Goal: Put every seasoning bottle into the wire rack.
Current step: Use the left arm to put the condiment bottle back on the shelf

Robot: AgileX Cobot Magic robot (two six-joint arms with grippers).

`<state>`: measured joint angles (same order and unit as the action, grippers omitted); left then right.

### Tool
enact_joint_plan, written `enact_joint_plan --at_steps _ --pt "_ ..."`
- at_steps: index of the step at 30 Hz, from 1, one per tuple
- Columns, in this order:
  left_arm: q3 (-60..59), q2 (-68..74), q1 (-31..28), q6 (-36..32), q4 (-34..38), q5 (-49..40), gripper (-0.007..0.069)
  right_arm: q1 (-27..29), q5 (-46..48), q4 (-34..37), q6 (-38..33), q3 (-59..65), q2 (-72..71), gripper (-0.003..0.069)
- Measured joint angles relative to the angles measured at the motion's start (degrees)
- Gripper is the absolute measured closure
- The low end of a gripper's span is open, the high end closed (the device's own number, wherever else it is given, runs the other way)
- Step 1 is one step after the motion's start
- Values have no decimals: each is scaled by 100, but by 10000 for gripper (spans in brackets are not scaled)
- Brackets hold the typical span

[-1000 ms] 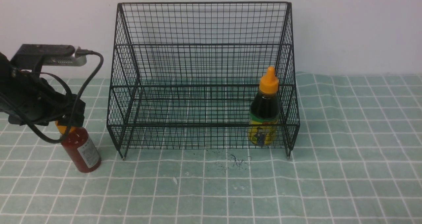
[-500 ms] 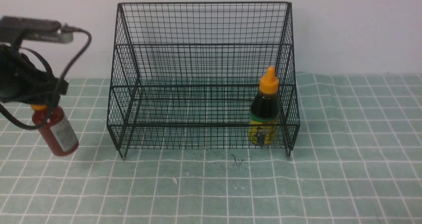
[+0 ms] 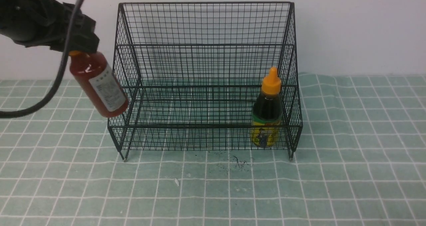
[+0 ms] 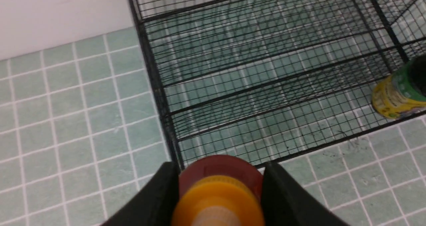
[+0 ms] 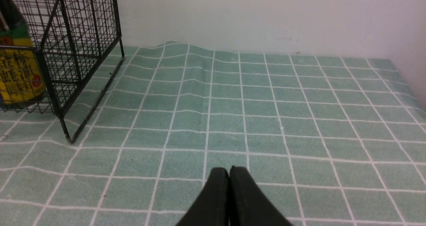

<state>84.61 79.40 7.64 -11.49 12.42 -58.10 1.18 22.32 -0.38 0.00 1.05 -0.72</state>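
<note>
At upper left, the left gripper (image 4: 221, 186) is clamped on the red bottle (image 3: 99, 84), seemingly by its cap; lower right of the right wrist view's centre, the right gripper's (image 5: 229, 172) tips meet.

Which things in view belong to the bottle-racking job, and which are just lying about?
Part of the job:
- red sauce bottle, held by the left gripper
- dark sauce bottle, in the rack
- wire rack

Just lying about:
- small white scrap
</note>
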Motion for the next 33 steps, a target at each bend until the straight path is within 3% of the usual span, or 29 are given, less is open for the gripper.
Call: enact_joint_plan --at_steps 11,30,33 --pt "0 975 445 -38 -1 947 337 0 0 0 0 0 0 671" --pt "0 2120 445 -38 -30 712 336 0 0 0 0 0 0 671" --pt "0 2107 445 -38 -30 700 302 0 0 0 0 0 0 671"
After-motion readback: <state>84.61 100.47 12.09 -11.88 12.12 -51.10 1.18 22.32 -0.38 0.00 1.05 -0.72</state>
